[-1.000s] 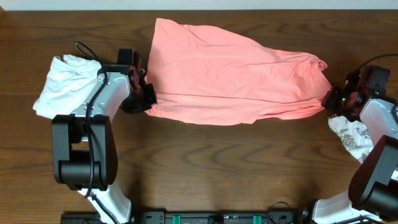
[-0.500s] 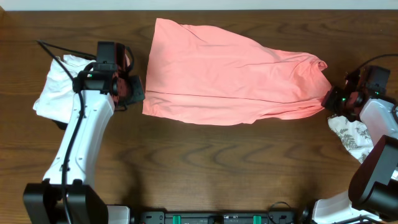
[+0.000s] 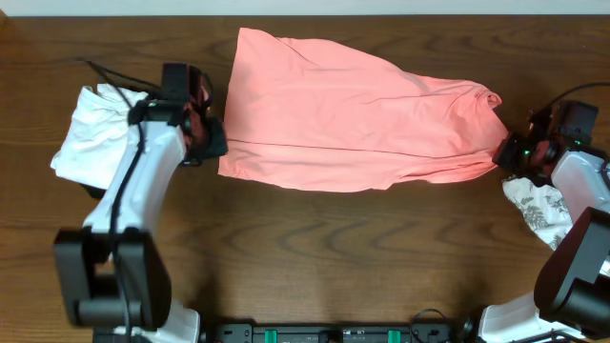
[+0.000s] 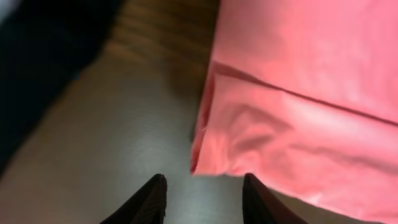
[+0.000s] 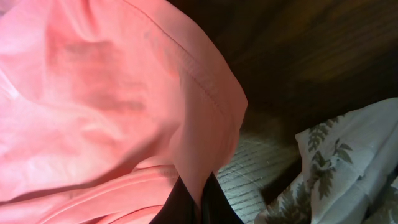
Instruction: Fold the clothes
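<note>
Two arms, one garment between them. The pink garment (image 3: 353, 119) lies spread on the counter (image 3: 334, 257), running from just ahead of the left fingers (image 4: 153, 200) across to the right fingers (image 5: 173, 213).

Left side:
- Left fingers are released: the tips stand apart with bare counter in the gap and nothing pinched.
- The garment's near corner sits just ahead of the gap, closer to the right-hand tip. From the wrist view I can't tell if it touches that tip.
- A hem seam runs away from the corner, and the fabric is slightly rumpled just behind it.
- This is the wide end of the garment, and its straight edge passes across in front of the fingers.
- The white garment (image 3: 91, 138) is bunched up behind the left fingers, on the far side from the pink one and partly under the left arm (image 3: 143, 191).

Right side:
- Right fingers are clenched on the garment's narrow, bunched end, with a fold of pink fabric dropping straight down into the pinch.
- A stitched hem curves over just above the grip.
- The leaf-print cloth (image 3: 538, 205) lies crumpled beside and behind the right fingers, near the pink fabric. Whether the two touch I can't tell.

The middle of the garment is flat apart from long shallow creases running along the line between the two sets of fingers.
</note>
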You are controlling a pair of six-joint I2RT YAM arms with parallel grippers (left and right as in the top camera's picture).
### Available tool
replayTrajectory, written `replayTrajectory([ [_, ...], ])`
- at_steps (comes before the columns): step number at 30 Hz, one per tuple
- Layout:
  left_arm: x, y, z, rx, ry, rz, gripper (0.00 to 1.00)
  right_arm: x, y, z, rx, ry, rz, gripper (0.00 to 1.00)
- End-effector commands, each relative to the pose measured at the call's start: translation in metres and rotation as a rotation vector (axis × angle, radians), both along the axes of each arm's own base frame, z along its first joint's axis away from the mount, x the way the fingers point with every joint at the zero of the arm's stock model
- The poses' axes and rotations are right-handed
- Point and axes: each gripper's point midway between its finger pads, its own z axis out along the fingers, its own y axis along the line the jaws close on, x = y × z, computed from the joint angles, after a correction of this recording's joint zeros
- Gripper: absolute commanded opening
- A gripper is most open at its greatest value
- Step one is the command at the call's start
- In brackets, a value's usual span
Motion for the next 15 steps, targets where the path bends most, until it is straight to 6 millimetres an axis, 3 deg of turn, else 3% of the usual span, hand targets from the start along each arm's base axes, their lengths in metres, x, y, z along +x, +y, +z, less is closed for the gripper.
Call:
replayTrajectory([
  [1, 0.000, -0.011, -0.027, -0.055, 0.057, -0.063, 0.41, -0.002, -0.002, 0.003, -0.009, -0.007, 0.008, 0.01],
  [7, 0.001, -0.023, -0.047, -0.118, 0.095, -0.095, 0.40, -0.002, -0.002, 0.003, -0.008, -0.007, 0.007, 0.01],
  [15, 0.002, -0.025, -0.046, -0.133, 0.091, -0.098, 0.39, -0.002, -0.002, 0.003, -0.008, -0.007, 0.008, 0.01],
])
